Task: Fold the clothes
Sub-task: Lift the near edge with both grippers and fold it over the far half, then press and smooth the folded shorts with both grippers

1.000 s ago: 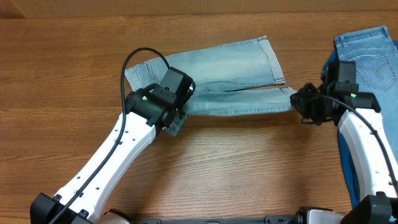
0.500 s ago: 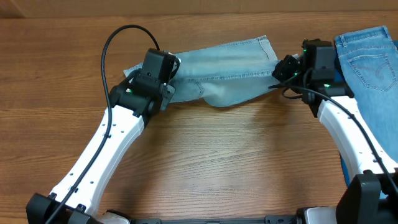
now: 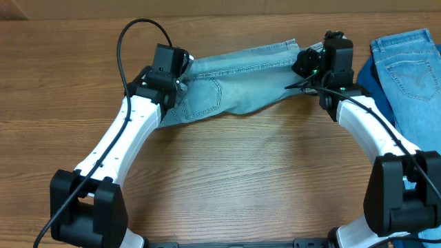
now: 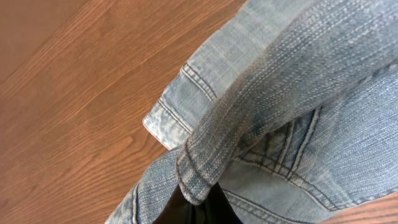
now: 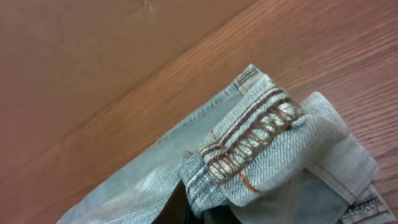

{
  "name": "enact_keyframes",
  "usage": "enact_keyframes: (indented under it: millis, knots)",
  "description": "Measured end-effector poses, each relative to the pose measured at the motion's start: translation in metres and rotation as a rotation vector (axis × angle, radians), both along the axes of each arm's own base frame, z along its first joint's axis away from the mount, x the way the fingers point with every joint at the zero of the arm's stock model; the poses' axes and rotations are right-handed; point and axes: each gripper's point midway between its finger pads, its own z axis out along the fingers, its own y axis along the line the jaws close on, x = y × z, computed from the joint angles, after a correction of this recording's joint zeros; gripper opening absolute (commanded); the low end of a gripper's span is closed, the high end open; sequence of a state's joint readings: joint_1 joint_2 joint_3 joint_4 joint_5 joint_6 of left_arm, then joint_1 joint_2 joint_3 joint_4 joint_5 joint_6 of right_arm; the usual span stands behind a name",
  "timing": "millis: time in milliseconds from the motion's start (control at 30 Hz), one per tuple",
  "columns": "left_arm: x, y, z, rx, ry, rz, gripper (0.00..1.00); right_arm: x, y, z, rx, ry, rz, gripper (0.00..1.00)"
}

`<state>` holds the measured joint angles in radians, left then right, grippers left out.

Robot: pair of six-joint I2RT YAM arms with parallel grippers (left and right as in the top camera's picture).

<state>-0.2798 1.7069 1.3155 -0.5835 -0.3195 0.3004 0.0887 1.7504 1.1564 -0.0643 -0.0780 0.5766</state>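
Pale light-blue denim shorts (image 3: 241, 76) lie across the far middle of the wooden table (image 3: 227, 179), their near half doubled over so a stitched back pocket (image 3: 207, 96) faces up. My left gripper (image 3: 181, 84) is shut on the waistband end; in the left wrist view a plain fold of denim runs up from the pinch (image 4: 198, 202). My right gripper (image 3: 301, 69) is shut on the leg-hem end, and the right wrist view shows the orange-stitched hem (image 5: 255, 146) bunched just above that gripper (image 5: 208, 205). Cloth hides both pairs of fingertips.
At the far right lies a brighter light-blue denim garment (image 3: 410, 65), with a dark blue cloth (image 3: 364, 77) beside and under it, close to my right arm. The left arm's black cable (image 3: 131, 38) loops above the table.
Both grippers have carried the near edge of the shorts away from me toward the far edge, doubling the cloth over. The back pocket now faces up.
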Motion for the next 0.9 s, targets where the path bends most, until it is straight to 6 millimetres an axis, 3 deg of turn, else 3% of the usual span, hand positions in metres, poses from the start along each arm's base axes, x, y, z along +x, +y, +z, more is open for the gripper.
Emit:
enact_keyframes:
  millis: [167,433,567,700,733,800,867,900]
  knots:
    - [0.015,0.001,-0.003,-0.032,-0.030,-0.016,0.04,0.013,0.000,-0.011,-0.001,-0.025,-0.003,0.04]
    - [0.026,-0.001,-0.049,-0.007,0.037,-0.024,0.06,0.025,0.002,-0.001,0.000,-0.098,-0.010,0.04]
    - [0.039,0.004,-0.041,-0.020,-0.021,-0.011,0.07,0.034,0.002,-0.040,-0.011,-0.062,-0.018,0.08]
    - [0.042,0.022,-0.040,-0.020,-0.025,0.025,0.27,0.042,0.011,-0.055,-0.014,-0.078,-0.011,0.32]
    - [0.042,0.031,-0.040,-0.016,-0.027,0.047,0.75,0.044,0.009,-0.055,-0.015,-0.089,-0.025,0.45]
    - [0.047,0.047,-0.037,-0.016,-0.046,0.080,0.80,0.048,0.005,-0.054,-0.025,-0.111,-0.039,0.61]
    - [0.056,0.051,-0.030,-0.028,-0.091,0.092,0.80,0.054,0.004,-0.045,-0.027,-0.154,-0.044,0.66]
    - [0.058,0.050,-0.028,-0.032,-0.104,0.089,0.75,0.057,0.005,-0.040,-0.035,-0.172,-0.040,0.66]
